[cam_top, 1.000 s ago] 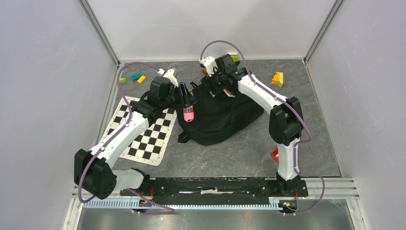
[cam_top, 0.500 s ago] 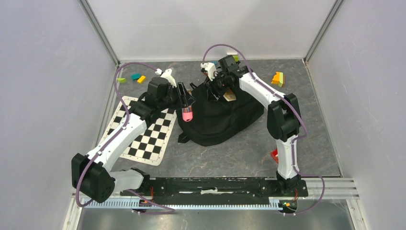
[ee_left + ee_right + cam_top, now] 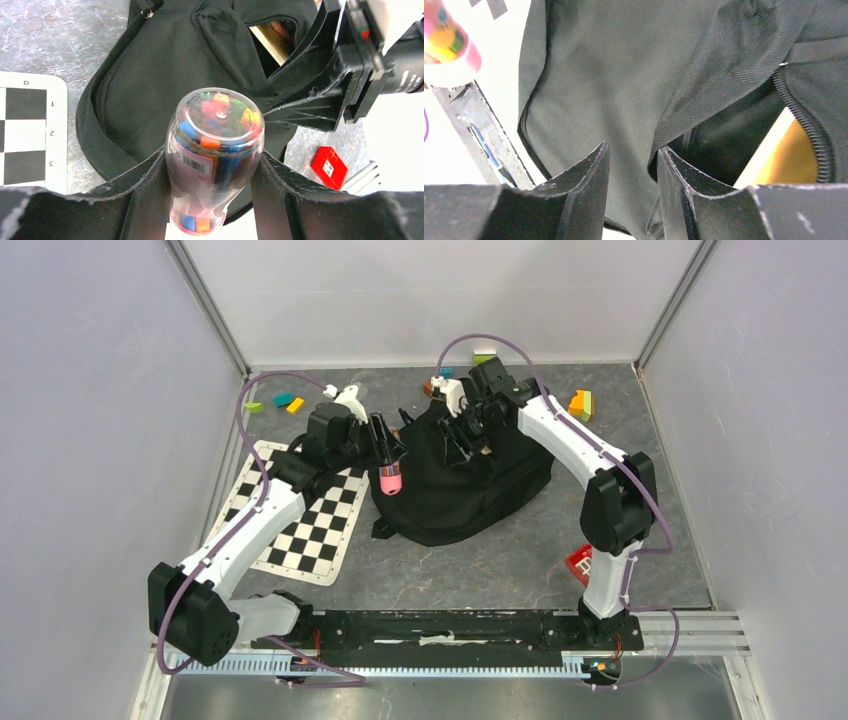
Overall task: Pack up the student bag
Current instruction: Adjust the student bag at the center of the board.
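Bag (image 3: 460, 495) interior mostly hidden

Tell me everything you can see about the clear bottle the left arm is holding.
The clear bottle is see-through plastic with a pink label and barcode, packed with small multicoloured pieces. The left gripper clamps its sides, base toward the wrist camera. It hangs over the left edge of the black student bag, near the bag's open mouth.

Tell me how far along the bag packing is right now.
Partly done. The student bag is unzipped, and something flat and tan already shows inside its opening. In hand: the left gripper holds a clear jar of coloured pieces over the bag, while the right gripper is part open above the fabric at the opening. Left: put the jar in; coloured blocks remain on the table.
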Controlling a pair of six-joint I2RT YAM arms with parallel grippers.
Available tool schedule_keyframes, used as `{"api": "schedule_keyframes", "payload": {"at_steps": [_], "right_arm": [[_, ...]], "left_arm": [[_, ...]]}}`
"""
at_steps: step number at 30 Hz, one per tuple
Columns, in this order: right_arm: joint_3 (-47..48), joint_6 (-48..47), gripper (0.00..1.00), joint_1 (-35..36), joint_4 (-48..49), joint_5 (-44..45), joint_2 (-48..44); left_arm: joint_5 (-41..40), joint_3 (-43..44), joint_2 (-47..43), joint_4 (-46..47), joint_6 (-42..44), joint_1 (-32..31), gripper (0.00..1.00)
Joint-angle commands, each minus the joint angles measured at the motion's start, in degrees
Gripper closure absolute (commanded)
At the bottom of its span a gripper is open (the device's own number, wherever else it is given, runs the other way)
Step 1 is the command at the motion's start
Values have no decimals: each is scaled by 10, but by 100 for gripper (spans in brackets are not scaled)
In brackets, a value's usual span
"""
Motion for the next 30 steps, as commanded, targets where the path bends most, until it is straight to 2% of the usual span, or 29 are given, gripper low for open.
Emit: {"api": "schedule_keyframes", "payload": {"at_steps": [1,6,15,17,21,22,27,30], "right_arm": [[-68,-2,56,15,-60,8,-48],[-92,-15,54,16,-69,81,-55],[-3,28,50,21,-96,84,-86],[5,36,46,22,-84,107,-103],[0,58,28,21,-23,206,-137],[-6,63,26,20,-2,222,-145],[-78,70,26,19,132,315,-175],[-121,40,28,19,215,374,-178]], "left_arm": [[1,-9,-28,26,-3,3,85],[3,-7,-30,27,-4,3,85],[7,49,20,56,-30,3,88],[12,70,43,67,-48,2,88],[17,108,83,89,-92,2,86],[17,117,91,96,-109,1,86],[3,143,138,139,-208,-2,87],[13,184,179,142,-216,-11,87]]}}
